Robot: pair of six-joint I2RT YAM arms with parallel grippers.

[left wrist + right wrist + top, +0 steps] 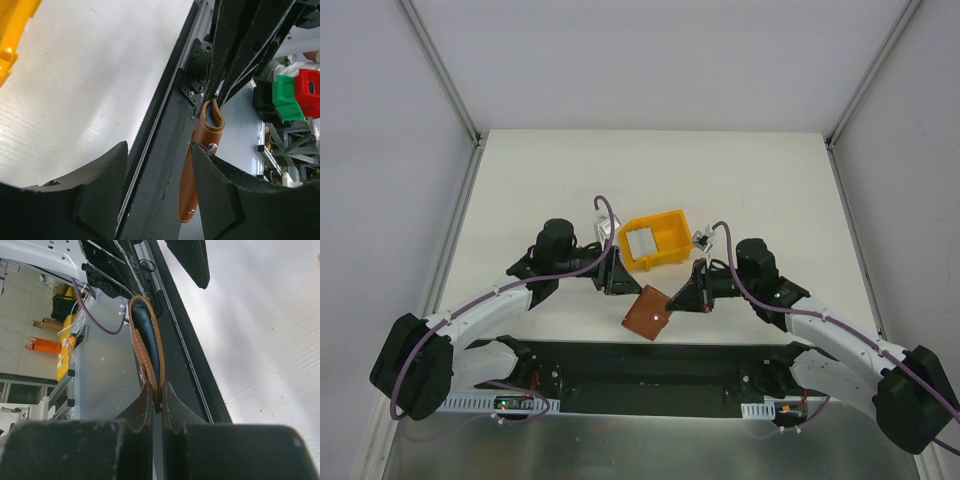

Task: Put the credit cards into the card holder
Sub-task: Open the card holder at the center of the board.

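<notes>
– Left gripper (159, 150), what state?
– Half open, its matte black fingers (100, 185) grasping nothing, just left of the wallet (648, 313)
– And the wallet?
– Brown stitched leather, folded, with a metal snap (212, 146), hanging tilted over the white table, just short of the dark base strip (620, 365) at its near edge
– Cards (642, 240)?
– Pale thin rectangles lying in the yellow plastic bin (670, 256), just beyond
– Right gripper (157, 395)?
– Clamped tight on the wallet's edge, jaws nearly meeting, dark lining showing inside the fold

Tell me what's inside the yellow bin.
Pale grey cards lie inside the yellow bin, toward its left side. How many are stacked, and anything beneath them, is covered from above.
</notes>
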